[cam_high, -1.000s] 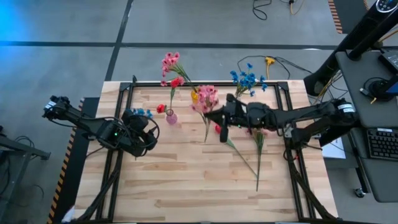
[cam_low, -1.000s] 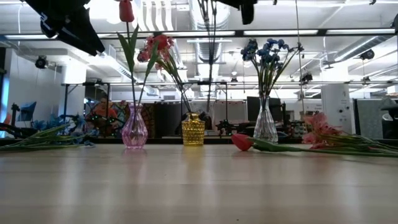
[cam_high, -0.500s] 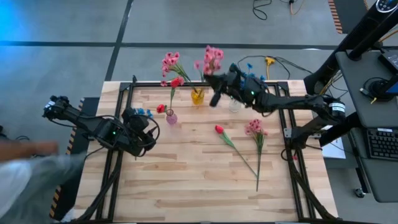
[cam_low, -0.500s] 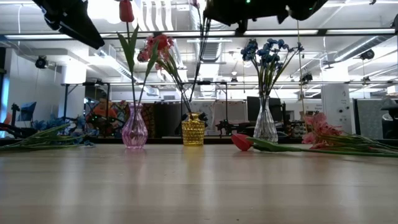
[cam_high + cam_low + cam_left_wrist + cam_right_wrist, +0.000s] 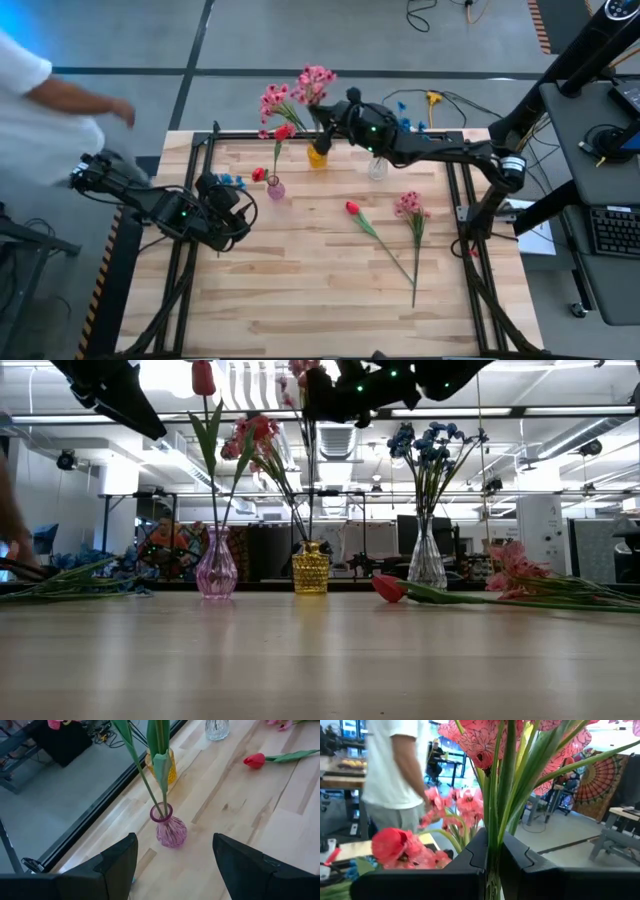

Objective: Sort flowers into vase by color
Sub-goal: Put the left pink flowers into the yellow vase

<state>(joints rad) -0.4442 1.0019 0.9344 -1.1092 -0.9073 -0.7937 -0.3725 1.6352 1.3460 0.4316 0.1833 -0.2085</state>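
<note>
The right gripper [image 5: 335,113] clamps a pink clustered flower stem [image 5: 496,820] above the yellow textured vase [image 5: 318,154]. Just beside it stand a pink glass vase [image 5: 170,827] and a clear one [image 5: 377,168]. The left gripper [image 5: 172,865] waits partly open near the pink vase, over the wooden worktop [image 5: 300,270].

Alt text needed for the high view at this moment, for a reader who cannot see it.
The right gripper holds a pink clustered flower by its stem above the yellow vase at the wooden table's far edge. A red tulip and another pink flower lie on the table; the left gripper waits near the pink vase.
</note>
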